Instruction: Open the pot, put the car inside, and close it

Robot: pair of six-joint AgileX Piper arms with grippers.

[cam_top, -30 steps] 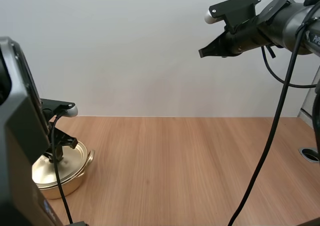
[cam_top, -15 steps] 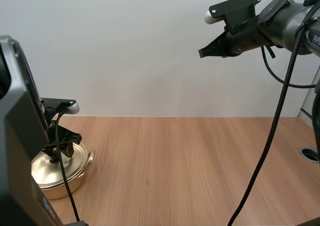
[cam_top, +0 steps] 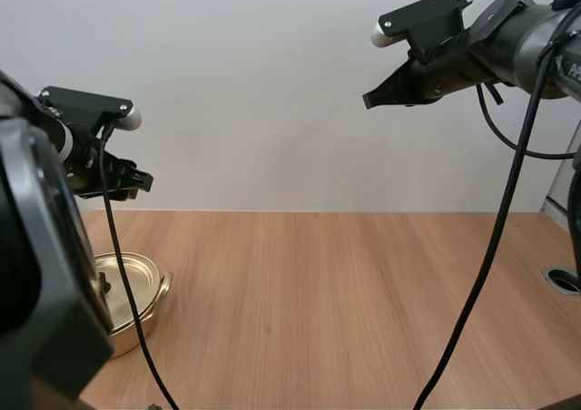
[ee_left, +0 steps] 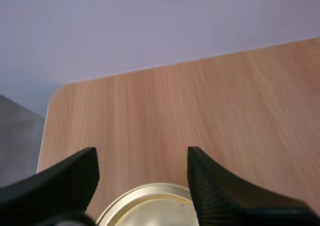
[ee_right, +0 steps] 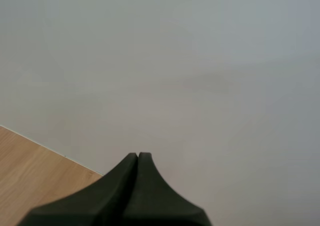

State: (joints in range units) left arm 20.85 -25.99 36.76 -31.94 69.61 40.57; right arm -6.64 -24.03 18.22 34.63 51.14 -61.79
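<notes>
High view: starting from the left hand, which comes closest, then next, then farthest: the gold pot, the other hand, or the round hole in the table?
1. The gold pot, just below the left hand, at the left side of the table.
2. The right hand, raised high across on the right.
3. The round hole, at the table's far right edge.
</notes>
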